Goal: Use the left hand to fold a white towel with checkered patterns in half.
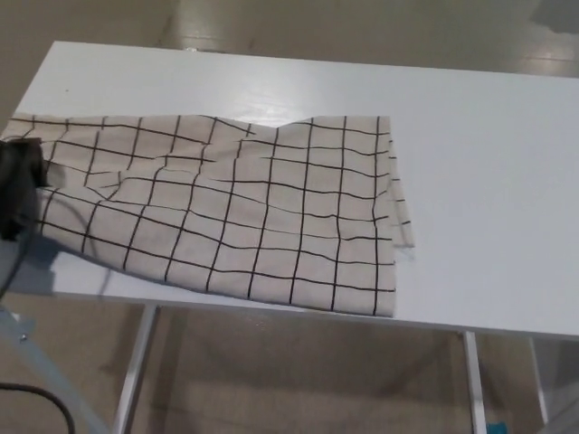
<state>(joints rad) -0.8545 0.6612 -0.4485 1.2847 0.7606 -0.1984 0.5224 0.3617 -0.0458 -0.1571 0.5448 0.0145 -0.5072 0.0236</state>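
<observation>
Towel (244, 212), white with a black grid pattern, is spread flat over the left and centre of the frame on the white table (479, 181). It's a bit wrinkled, with its near edge running right along the table's front edge at lower centre and its right edge a little ragged around mid-frame. Left hand (16, 185) is only a black blob poking in at the far left edge, sitting at the towel's left end; its fingers are clamped on the cloth. Right hand doesn't show anywhere. Beige floor (298, 371) shows under the table.
</observation>
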